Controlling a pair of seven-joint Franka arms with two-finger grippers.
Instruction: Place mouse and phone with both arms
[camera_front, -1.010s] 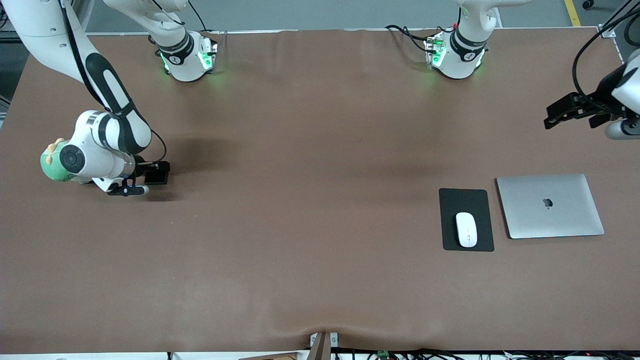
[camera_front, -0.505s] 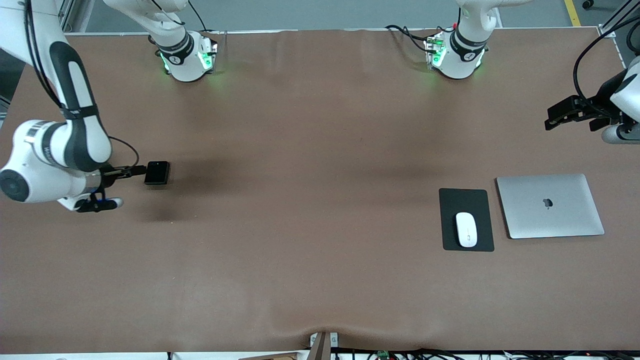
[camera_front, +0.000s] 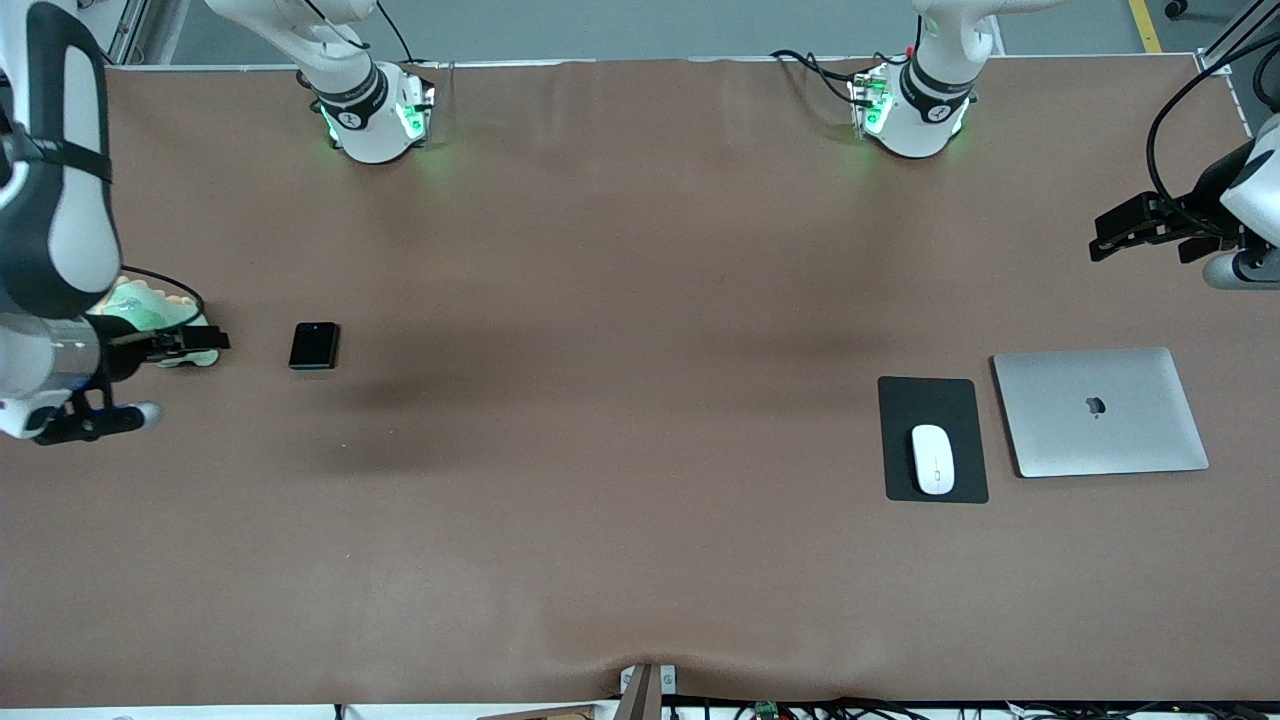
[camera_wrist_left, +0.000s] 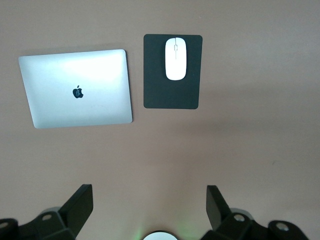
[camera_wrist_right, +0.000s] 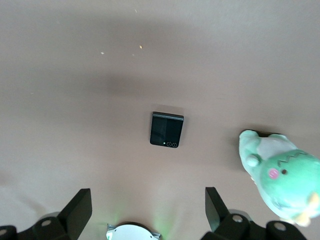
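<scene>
Backing away from the phone, the right arm has pulled out toward its own end of the tabletop, and the green plush toy it covered a second ago now peeks out beside its wrist. That right claw hangs over the brown surface with its fingers spread wide and nothing between them; the right wrist view confirms it, both black fingers standing apart with bare tabletop in the gap. Left lying flat, the phone is a small glossy black slab, clear of the claw, at the right arm's end of the tabletop, with the plush toy close by it toward that same end. From the wrist camera the phone shows a hinge line at one edge and two small lenses at another, and the toy sits near it, apart from it. At the left arm's end, nothing has stirred: the left claw hovers over the tabletop's edge region, open and empty, that arm waiting. Its wrist view looks down on the mouse, white and oval, resting on the black mouse pad, toward the pad's edge nearest the front camera. Just beside the pad, apart from it, lies the closed silver laptop, flat on the tabletop. Mouse and pad sit well apart from the phone.
</scene>
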